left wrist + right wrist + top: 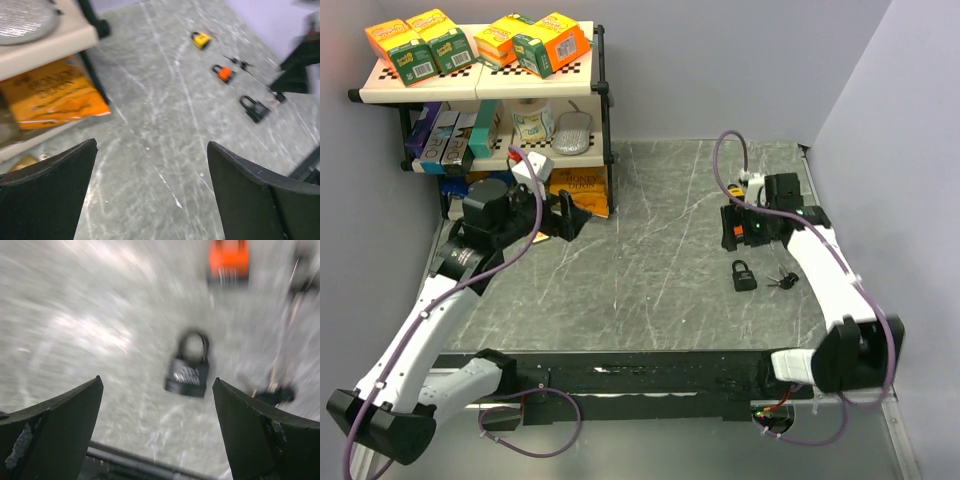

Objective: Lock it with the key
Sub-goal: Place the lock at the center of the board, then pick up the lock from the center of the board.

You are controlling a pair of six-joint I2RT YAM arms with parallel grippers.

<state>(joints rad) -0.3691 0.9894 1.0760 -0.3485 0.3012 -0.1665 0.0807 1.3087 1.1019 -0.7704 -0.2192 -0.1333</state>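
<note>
I see my right hand (156, 382) spread wide and empty near the black padlock (189, 371); left hand (152, 144) likewise wide, holding nothing

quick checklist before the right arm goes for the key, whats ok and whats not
1. Right tool open and empty: ok, jaws wide apart.
2. Black padlock in sight: ok, flat on the table, ahead of the tool.
3. Key located: ok, beside the padlock, apart from it.
4. Padlock shackle open or shut: shut, a closed loop.
5. Right wrist view sharp: not ok, smeared.
6. Left tool out of the way: ok, open, by the shelf, away from the padlock.
</note>
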